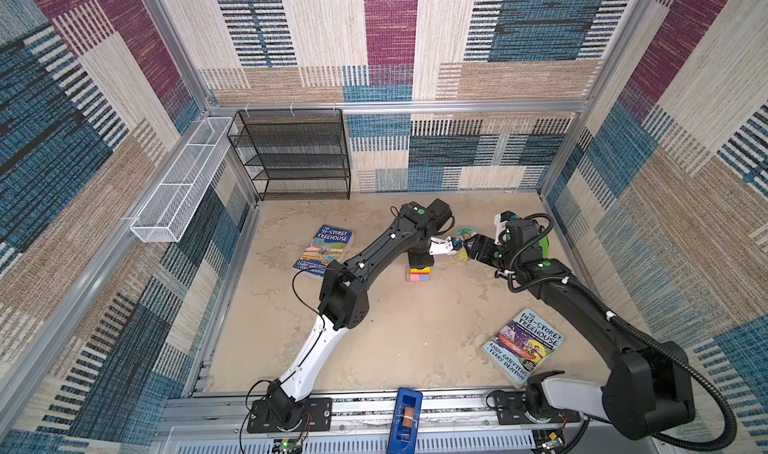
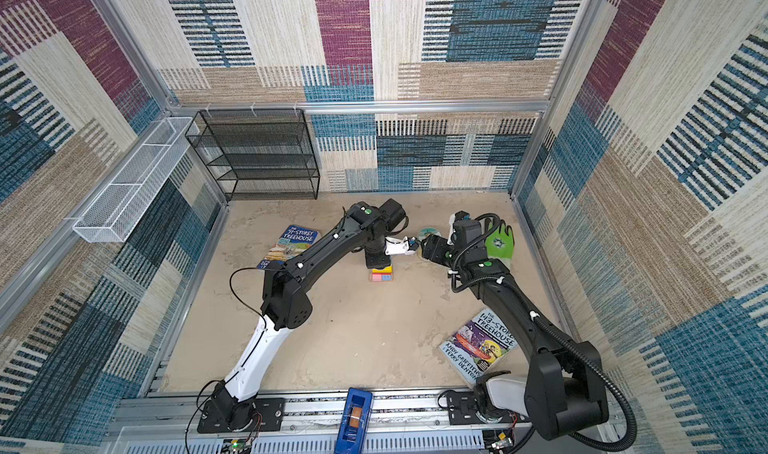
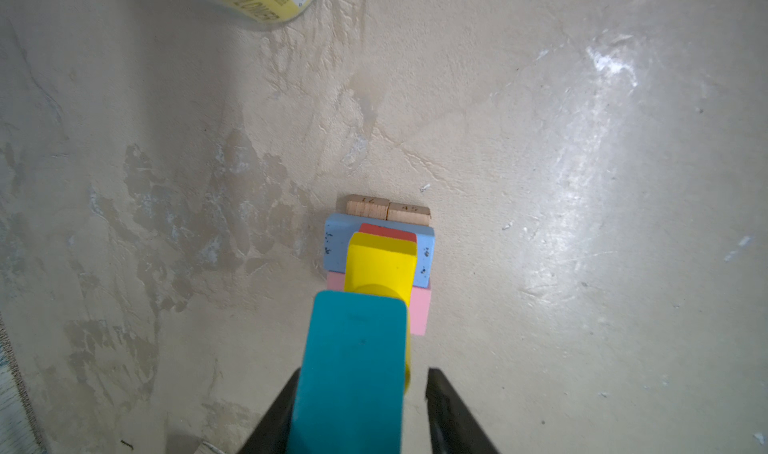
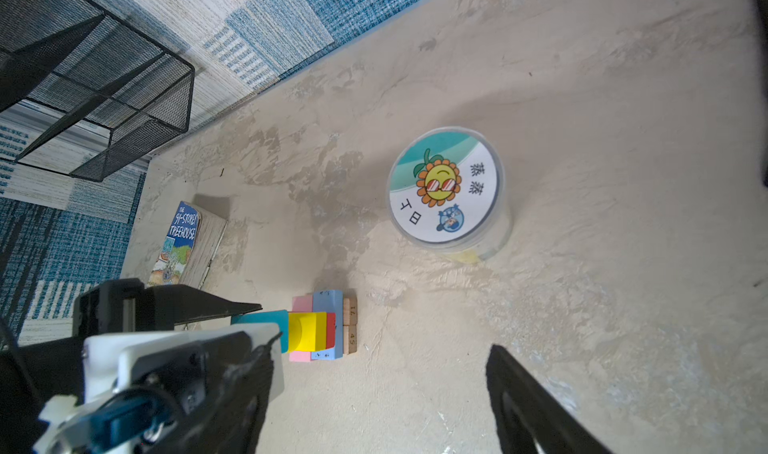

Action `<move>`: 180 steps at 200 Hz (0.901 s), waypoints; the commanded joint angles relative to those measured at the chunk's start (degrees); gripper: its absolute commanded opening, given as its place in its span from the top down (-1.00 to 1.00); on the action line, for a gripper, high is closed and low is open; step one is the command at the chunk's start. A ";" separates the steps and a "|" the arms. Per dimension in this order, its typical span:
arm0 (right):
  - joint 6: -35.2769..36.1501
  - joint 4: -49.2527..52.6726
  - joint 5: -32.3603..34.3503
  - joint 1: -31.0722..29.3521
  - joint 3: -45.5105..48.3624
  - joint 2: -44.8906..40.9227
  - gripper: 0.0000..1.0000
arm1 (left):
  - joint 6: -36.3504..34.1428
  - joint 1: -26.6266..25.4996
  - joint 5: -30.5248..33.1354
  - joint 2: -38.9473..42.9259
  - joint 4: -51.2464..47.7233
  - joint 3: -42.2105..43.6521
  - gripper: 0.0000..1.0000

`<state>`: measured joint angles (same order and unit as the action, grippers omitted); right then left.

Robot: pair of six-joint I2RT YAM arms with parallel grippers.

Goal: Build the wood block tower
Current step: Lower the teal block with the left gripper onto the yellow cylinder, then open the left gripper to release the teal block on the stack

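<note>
Atop the upright tower (image 3: 380, 261), left pincer (image 3: 363, 372) loosely straddles the teal piece (image 3: 353, 348); right pincer (image 1: 466, 246) gapes.

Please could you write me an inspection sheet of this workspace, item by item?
Surface: beige table, stained, some glare.
Job's things: tower standing; teal piece uppermost, above the yellow cylinder.
Clutter: 91-Storey book, 143-Storey book, printed-lid jar, green glove.
Grippers: left gripper straddles the teal piece, gap at one finger; right gripper open, empty, near the jar.
Cables: black cable loops off left arm; corrugated hose along right arm.
Surroundings: black mesh rack, white wire basket, patterned walls.
</note>
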<state>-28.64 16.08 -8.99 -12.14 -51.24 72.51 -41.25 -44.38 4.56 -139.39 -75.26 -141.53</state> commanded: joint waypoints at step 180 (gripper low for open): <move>-0.89 -1.76 -0.19 0.13 0.27 -0.31 -0.64 | 0.06 0.00 0.92 0.04 1.28 0.45 0.06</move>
<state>-28.67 15.92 -8.97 -12.14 -50.98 72.38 -41.23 -44.40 5.61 -139.39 -74.32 -141.25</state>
